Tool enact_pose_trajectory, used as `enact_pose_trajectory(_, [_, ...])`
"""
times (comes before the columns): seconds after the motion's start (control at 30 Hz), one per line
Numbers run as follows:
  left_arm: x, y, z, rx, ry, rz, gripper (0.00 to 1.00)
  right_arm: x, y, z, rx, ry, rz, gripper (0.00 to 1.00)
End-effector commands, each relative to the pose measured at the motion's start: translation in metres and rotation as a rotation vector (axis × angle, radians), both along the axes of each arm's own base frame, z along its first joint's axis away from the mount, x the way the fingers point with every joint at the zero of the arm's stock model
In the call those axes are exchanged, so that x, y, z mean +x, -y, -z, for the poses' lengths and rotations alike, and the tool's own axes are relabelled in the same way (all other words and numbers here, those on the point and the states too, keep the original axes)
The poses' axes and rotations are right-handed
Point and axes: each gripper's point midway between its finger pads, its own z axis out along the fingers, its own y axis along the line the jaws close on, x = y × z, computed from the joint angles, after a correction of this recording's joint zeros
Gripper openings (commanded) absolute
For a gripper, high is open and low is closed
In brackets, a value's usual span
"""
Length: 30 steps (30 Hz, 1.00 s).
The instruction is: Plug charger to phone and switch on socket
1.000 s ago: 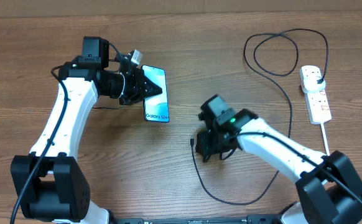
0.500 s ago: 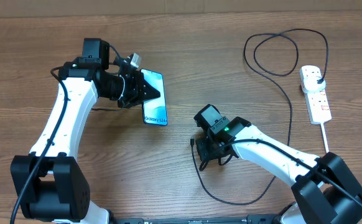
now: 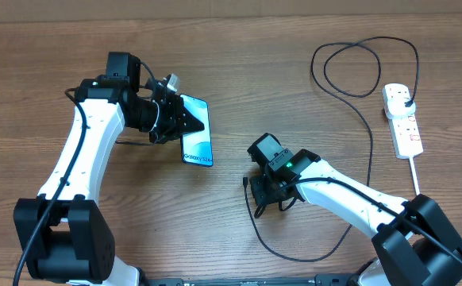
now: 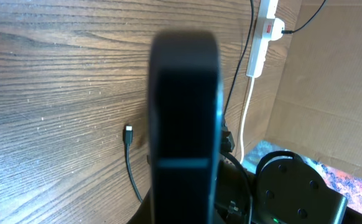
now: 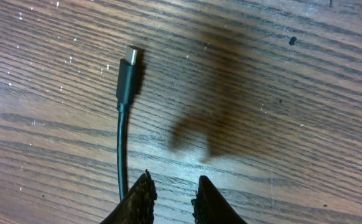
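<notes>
Robotics lab setup: two white-and-black robot arms mounted at brown wood-grain surface, plain brown cardboard panel behind.

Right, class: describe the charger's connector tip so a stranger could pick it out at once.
On the wooden table, find the thin black cable looping from the white power strip toward the right arm's claw. Its free end lies just by that claw: the connector tip, a short black stub with a silvery metal end, thicker than the cable.
</notes>
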Motion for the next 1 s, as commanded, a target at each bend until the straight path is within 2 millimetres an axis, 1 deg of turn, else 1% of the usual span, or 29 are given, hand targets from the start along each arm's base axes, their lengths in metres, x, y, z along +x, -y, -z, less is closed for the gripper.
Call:
enact_pose_trajectory(0.0, [-0.002, 0.003, -0.007, -0.019, 0.027, 0.022, 0.04, -0.001, 0.002, 0.003, -0.013, 0.004, 0.001, 0.21])
enact_pose_trajectory(0.33, [-0.010, 0.001, 0.006, -0.003, -0.016, 0.017, 0.04, -0.001, 0.002, 0.004, -0.011, 0.006, 0.001, 0.20])
enact_pose_trajectory(0.57, [-0.010, -0.002, 0.013, 0.038, -0.018, 0.015, 0.04, -0.001, 0.002, 0.004, -0.011, 0.006, 0.001, 0.20])
enact_pose_trajectory(0.7, [-0.013, 0.002, 0.018, 0.081, -0.016, 0.035, 0.04, 0.001, 0.002, 0.004, -0.015, 0.015, 0.003, 0.19])
enact_pose_trajectory(0.97, [-0.022, 0.018, 0.032, 0.200, 0.011, 0.110, 0.04, 0.002, 0.002, 0.004, -0.014, 0.020, 0.004, 0.17])
